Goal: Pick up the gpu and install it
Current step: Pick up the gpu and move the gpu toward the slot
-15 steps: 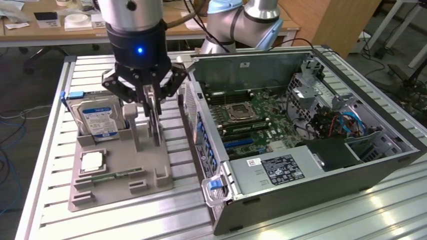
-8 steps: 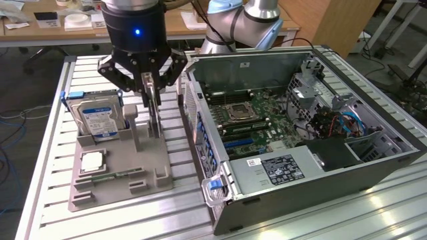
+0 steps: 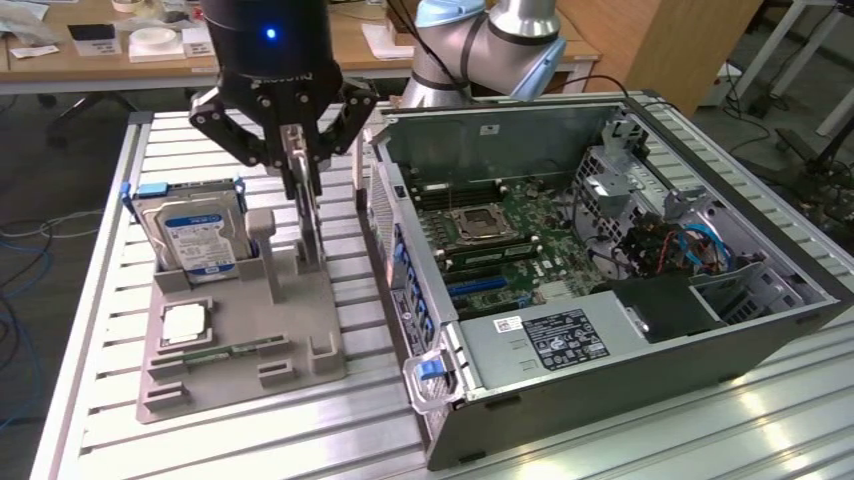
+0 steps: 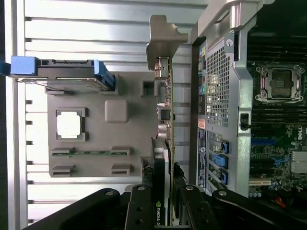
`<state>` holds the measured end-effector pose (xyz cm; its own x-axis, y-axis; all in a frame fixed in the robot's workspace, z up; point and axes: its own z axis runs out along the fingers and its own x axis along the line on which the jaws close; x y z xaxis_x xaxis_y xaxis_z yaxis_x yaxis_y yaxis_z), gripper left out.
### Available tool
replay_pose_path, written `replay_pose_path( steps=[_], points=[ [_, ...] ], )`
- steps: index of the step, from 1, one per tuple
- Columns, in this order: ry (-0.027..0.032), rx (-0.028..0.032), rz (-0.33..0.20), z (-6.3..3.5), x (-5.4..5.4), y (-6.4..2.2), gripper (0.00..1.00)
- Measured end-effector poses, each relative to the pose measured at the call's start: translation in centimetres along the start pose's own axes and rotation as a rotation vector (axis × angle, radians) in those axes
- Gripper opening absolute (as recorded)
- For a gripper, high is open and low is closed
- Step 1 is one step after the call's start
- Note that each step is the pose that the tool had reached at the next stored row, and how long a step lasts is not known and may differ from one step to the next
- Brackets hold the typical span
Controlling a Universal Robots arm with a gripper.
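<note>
Slatted metal counter (image 3: 267, 440) in a workshop: the robot arm's fingers (image 4: 140, 211) are closed on the gpu (image 4: 160, 158), clasping its black cooler from both sides. The card stands upright on edge at the grey holder (image 3: 240, 330), just beside the rear panel of the open computer case (image 3: 534, 125). A hard drive (image 3: 198, 235) stands in the same holder.
</note>
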<state>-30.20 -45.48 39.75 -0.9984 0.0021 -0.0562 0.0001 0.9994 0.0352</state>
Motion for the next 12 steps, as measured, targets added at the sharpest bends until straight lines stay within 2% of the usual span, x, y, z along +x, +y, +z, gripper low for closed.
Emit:
replay_pose_path(
  steps=[12],
  points=[
    [-0.0019,0.0000,0.000,-1.75,-0.1,0.06,0.27]
  ],
)
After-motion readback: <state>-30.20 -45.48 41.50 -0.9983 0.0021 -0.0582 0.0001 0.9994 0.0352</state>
